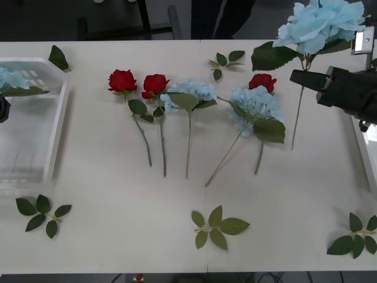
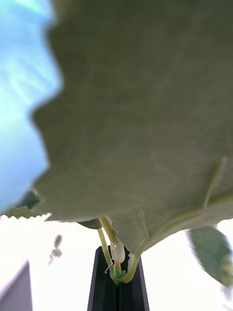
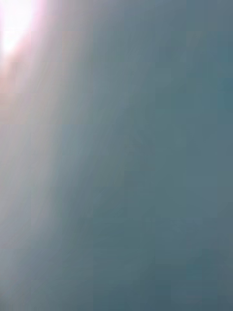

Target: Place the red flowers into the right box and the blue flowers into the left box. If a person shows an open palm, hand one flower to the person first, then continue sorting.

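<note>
A blue flower (image 1: pixel 321 23) is held upright by its stem in the clenched right gripper (image 1: pixel 304 76), raised above the worktop (image 1: pixel 177 236) just beside the right box (image 1: pixel 366 154), its head above the gripper. Whether the left gripper is clenched cannot be told.

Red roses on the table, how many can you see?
3. Two red roses lie side by side left of centre; the third lies farther right, partly tucked behind a blue hydrangea. Others could be hidden under blue heads.
</note>
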{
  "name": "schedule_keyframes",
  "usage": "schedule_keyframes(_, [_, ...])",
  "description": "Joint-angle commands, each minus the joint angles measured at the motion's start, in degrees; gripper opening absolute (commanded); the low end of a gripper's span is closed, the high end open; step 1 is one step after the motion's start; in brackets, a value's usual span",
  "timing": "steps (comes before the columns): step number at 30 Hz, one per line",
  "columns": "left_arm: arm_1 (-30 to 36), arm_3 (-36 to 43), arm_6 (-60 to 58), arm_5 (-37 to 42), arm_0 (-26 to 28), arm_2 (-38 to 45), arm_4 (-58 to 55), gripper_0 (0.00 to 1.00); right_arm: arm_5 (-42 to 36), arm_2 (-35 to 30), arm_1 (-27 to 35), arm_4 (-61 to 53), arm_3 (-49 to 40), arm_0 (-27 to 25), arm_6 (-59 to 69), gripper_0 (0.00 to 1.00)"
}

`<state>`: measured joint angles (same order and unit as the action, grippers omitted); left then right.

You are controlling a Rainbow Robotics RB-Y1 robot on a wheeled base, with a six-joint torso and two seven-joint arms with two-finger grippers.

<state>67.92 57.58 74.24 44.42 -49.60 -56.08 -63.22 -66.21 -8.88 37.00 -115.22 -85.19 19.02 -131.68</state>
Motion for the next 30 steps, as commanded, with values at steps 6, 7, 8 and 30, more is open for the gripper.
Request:
schedule_keyframes(6, [0.7, -0.7, 3.0, -0.6, -1.1, 0.8, 0.5, 1.0, 3.3, 7.2, -4.5, 0.9, -6.7, 4.9, 17.7, 0.0])
schedule_keyframes(7, [0.7, -0.8, 3.1, -0.6, -1.1, 0.8, 0.5, 1.0, 3.5, 7.7, -4.6, 0.6, -6.7, 5.0, 18.5, 0.0])
schedule_keyframes(8, [0.8, -0.7, 3.5, -0.6, -1.1, 0.8, 0.5, 1.0, 4.4, 9.1, -5.1, 0.1, -7.3, 5.4, 20.0, 0.0])
schedule_keyframes(30, [1.9, 2.5, 5.0, 25.4, -7.6, 6.4, -21.9, 1.0, 32.9, 28.7, -8.0, 1.0, -12.8, 8.9, 23.0, 0.0])
